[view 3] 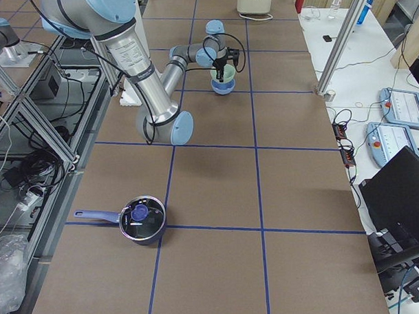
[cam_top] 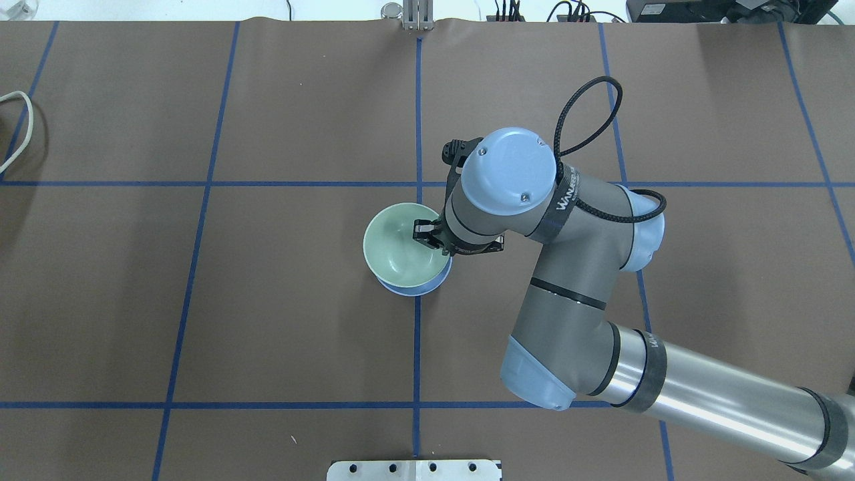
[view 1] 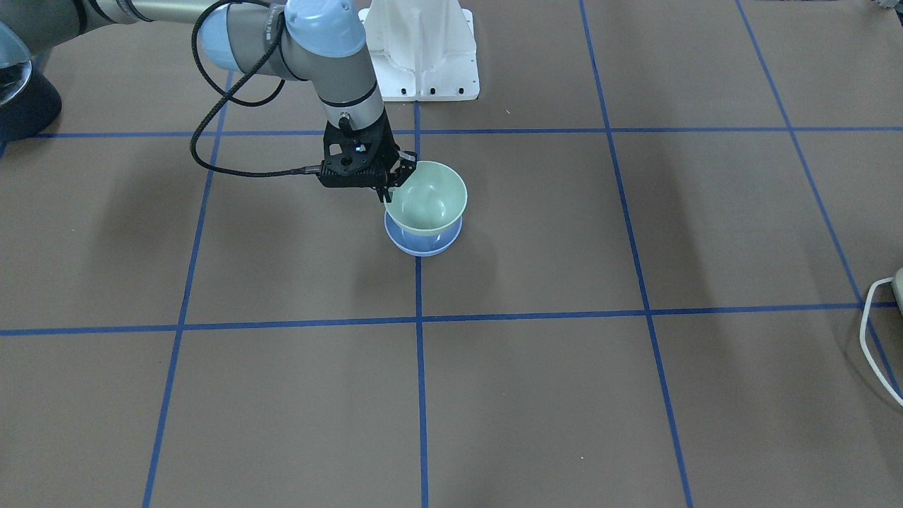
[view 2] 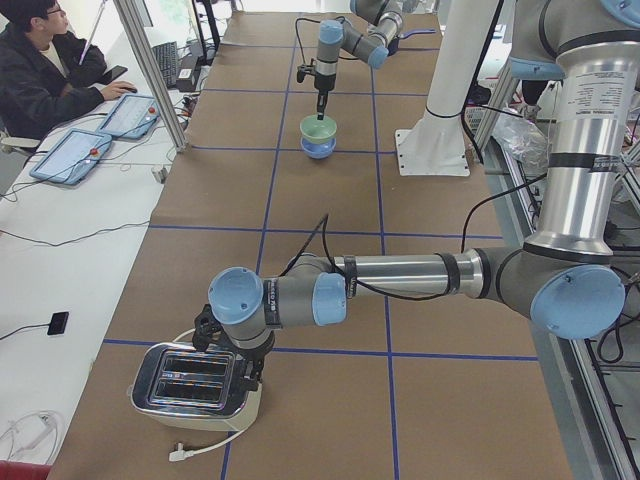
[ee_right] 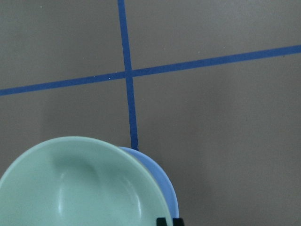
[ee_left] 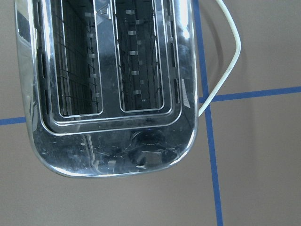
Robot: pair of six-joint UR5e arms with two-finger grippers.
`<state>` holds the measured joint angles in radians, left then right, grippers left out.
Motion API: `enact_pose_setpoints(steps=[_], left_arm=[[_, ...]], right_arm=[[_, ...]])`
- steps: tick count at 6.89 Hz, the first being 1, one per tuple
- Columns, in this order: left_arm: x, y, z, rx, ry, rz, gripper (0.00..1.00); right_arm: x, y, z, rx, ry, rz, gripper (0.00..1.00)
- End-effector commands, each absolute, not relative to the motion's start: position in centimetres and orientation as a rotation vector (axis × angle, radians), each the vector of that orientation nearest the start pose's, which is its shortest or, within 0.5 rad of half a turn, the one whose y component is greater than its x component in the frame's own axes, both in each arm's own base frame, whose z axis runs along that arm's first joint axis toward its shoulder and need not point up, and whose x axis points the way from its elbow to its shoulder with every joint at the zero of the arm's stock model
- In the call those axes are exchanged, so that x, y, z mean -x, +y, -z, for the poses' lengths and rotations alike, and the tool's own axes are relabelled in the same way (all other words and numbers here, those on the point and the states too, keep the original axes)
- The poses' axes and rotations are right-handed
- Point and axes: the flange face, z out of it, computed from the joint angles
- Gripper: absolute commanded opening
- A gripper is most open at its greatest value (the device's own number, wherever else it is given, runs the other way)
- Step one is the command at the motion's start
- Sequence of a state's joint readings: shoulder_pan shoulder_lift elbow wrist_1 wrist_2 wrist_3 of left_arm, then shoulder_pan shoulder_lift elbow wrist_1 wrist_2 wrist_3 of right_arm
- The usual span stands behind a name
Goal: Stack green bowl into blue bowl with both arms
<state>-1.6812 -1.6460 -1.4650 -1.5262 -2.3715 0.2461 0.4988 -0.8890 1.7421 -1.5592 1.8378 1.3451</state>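
The pale green bowl (view 1: 430, 201) hangs slightly tilted just above the periwinkle-blue bowl (view 1: 423, 245), which stands on the table near a blue tape crossing. My right gripper (view 1: 394, 185) is shut on the green bowl's rim, on the left side in the front view. In the overhead view the gripper (cam_top: 426, 234) pinches the green bowl (cam_top: 397, 250) over the blue bowl (cam_top: 411, 288). The right wrist view shows the green bowl (ee_right: 80, 188) and the blue rim (ee_right: 164, 183). My left gripper (view 2: 222, 350) hovers far off over a toaster; I cannot tell whether it is open or shut.
A chrome toaster (ee_left: 113, 84) with a white cord lies under the left wrist, at the table's end (view 2: 195, 380). The white pedestal (view 1: 423, 49) stands behind the bowls. A black pot with a blue handle (view 3: 141, 218) sits at the other end. An operator (view 2: 40, 70) sits beside the table.
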Motion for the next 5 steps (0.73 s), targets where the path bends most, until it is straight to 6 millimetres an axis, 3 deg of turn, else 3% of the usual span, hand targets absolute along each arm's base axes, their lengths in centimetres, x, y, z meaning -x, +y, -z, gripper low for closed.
enact_pose_setpoints(steps=[1,5], left_arm=[[11.9,-50.8,-67.5,-0.072,0.801,-0.098,0.99],[11.9,-50.8,-67.5,-0.072,0.801,-0.099,0.99]], right_arm=[[54.5,-41.0,-19.4,-0.08,-0.864,-0.115,0.0],[55.8,-41.7,-20.7,-0.097,-0.902,-0.108,0.0]])
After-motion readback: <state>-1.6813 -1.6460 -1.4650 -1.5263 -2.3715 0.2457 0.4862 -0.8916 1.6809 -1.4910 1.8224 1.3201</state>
